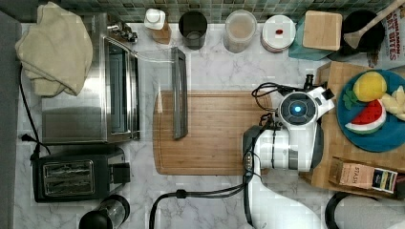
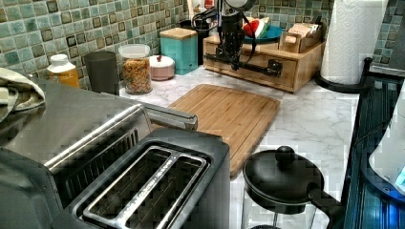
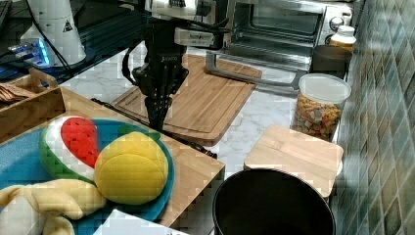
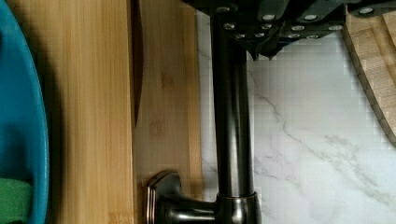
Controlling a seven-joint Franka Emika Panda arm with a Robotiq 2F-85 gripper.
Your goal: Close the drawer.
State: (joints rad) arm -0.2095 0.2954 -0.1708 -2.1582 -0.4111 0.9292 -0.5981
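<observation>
Dark bar handle (image 4: pixel 232 116) with shut claw (image 4: pixel 261 44) at its outer side, drawer (image 4: pixel 168 93) front shut, with no push left to make.

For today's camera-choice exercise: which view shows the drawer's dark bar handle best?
The wrist view: the handle runs close up along the drawer front, with the gripper at it. The left view shows it small and distant; the right view shows a thin strip; in the top view the arm covers it.
</observation>
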